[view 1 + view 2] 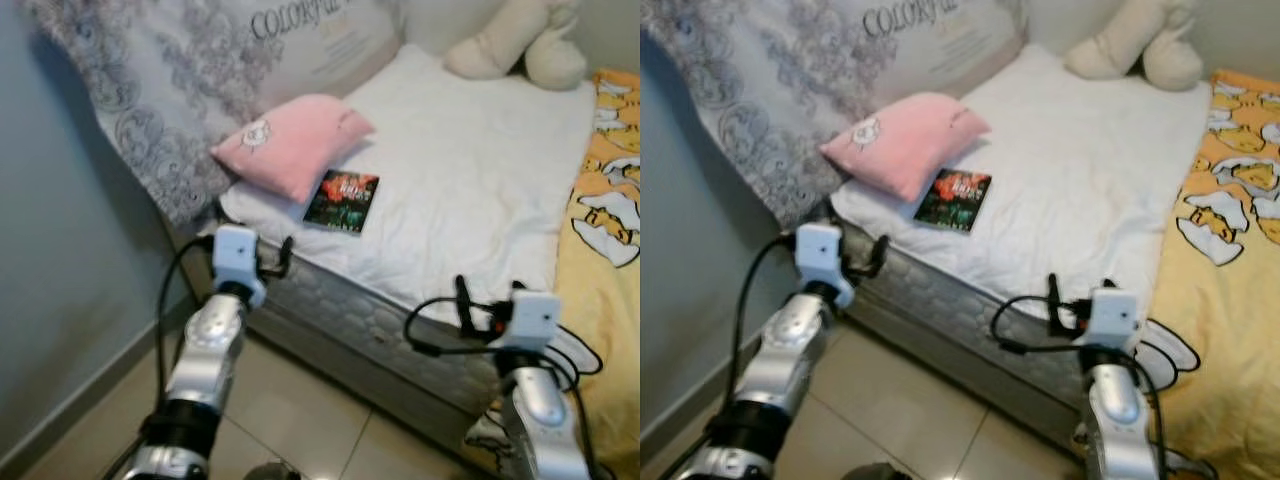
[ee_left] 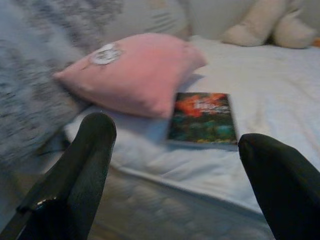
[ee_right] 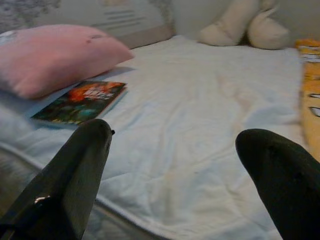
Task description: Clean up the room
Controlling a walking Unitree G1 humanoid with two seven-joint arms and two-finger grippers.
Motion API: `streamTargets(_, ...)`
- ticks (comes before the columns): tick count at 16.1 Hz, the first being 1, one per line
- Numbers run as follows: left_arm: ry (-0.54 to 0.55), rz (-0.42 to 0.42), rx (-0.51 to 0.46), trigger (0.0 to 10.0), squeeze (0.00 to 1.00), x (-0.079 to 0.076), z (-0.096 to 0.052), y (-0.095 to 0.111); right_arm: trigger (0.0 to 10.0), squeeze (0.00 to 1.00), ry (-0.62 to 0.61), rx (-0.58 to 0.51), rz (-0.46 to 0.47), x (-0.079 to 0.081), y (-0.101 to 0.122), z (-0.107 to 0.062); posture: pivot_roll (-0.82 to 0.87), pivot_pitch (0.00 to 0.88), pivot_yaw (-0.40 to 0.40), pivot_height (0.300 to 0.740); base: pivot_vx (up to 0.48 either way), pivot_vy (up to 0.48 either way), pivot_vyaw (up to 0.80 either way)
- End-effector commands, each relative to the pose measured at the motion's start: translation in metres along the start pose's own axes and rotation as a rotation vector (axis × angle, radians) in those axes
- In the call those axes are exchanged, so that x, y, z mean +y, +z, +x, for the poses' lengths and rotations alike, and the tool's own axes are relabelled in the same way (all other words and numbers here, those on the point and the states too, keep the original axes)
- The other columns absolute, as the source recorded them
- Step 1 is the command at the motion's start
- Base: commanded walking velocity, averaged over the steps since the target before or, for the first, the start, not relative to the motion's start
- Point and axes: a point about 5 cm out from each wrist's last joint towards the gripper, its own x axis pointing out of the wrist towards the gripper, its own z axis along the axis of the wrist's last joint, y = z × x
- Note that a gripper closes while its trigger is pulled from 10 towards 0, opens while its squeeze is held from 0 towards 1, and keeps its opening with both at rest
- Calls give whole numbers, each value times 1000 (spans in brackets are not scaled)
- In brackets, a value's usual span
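Dark book [image 1: 341,201] lies on the bed [image 1: 480,180] beyond both grippers' spread, empty fingers [image 2: 85,165]

You're looking down at the corner of a bed [image 1: 470,190] covered by a white sheet, its grey quilted mattress side [image 1: 350,320] exposed along the near edge. To your left stands a plain blue-grey wall [image 1: 60,260] with a pale skirting board at its foot. The floor [image 1: 290,410] is laid in large light glossy tiles with thin dark joints. A yellow cartoon-print blanket [image 1: 605,200] drapes the bed's right side. The light is soft and even.
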Motion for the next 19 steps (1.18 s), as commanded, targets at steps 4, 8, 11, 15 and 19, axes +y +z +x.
streamTargets(4, 12, -7, -2, 10000, 0, -1, 3, 4, 10000, 141, -8, 2, -5, -3, 0, -2, -85, 0, 42, 730, 0, -411, 534)
streamTargets(8, 15, 8, -4, 10000, 0, -2, 2, 3, 10000, 157, -16, 7, -13, -5, -1, -5, -94, 0, 45, 730, 0, 0, 531)
streamTargets(11, 16, 14, -3, 10000, 0, -4, 3, 3, 10000, 161, -7, 9, -18, -4, -1, -5, -97, 0, 42, 730, 0, 0, 527)
streamTargets(15, 12, -19, 17, 10000, 0, 1, -6, -4, 10000, 169, -22, 4, -20, -11, 1, -7, -108, 0, 54, 730, 0, 0, 522)
streamTargets(19, -42, -41, 32, 10000, 0, -5, -14, -8, 10000, 184, -29, 6, -21, -12, -2, -11, -113, 0, 62, 730, 0, 0, 522)
